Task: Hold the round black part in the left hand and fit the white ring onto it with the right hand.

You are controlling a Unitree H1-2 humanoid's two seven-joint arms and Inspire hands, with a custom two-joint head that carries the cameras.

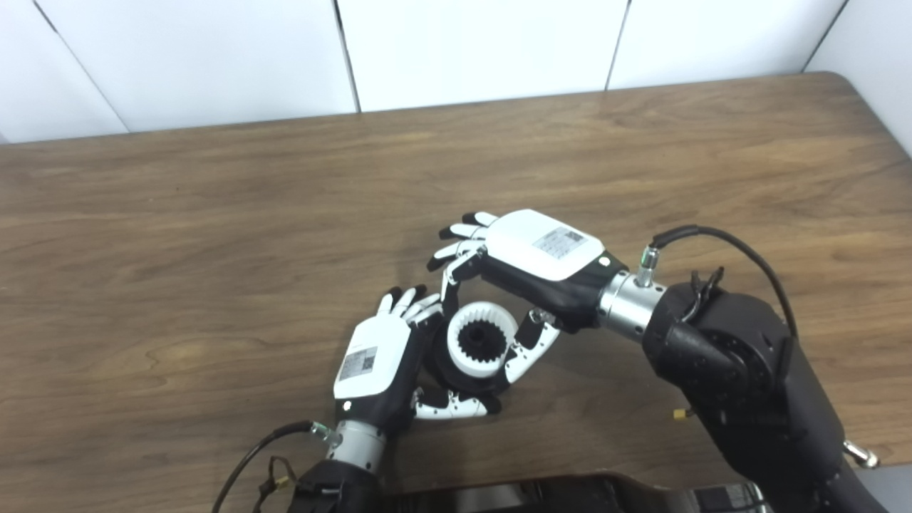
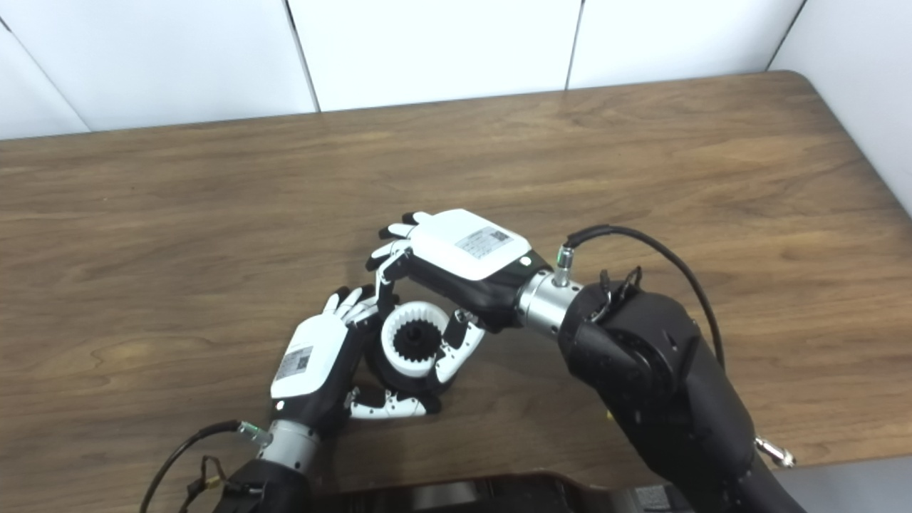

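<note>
Desk (image 2: 641, 164): brown wood grain, white wall panels behind.
Left hand (image 2: 317, 363): near the front edge, fingers wrapped around the black part (image 2: 415, 340).
White ring (image 2: 406, 331): toothed inside, seated around the black part's toothed hub.
Right hand (image 2: 463, 274): above and right of the ring, one finger at the ring's far rim, thumb against its right side.

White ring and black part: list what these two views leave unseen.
- Black part: its toothed centre and part of its body show; the white ring and left hand cover the rest in both views.
- How far down the ring sits: hidden by the fingers.
- Right hand: its palm faces away, so contact with the ring is unclear.
- Both elbows: cut off by the bottom edge.
</note>
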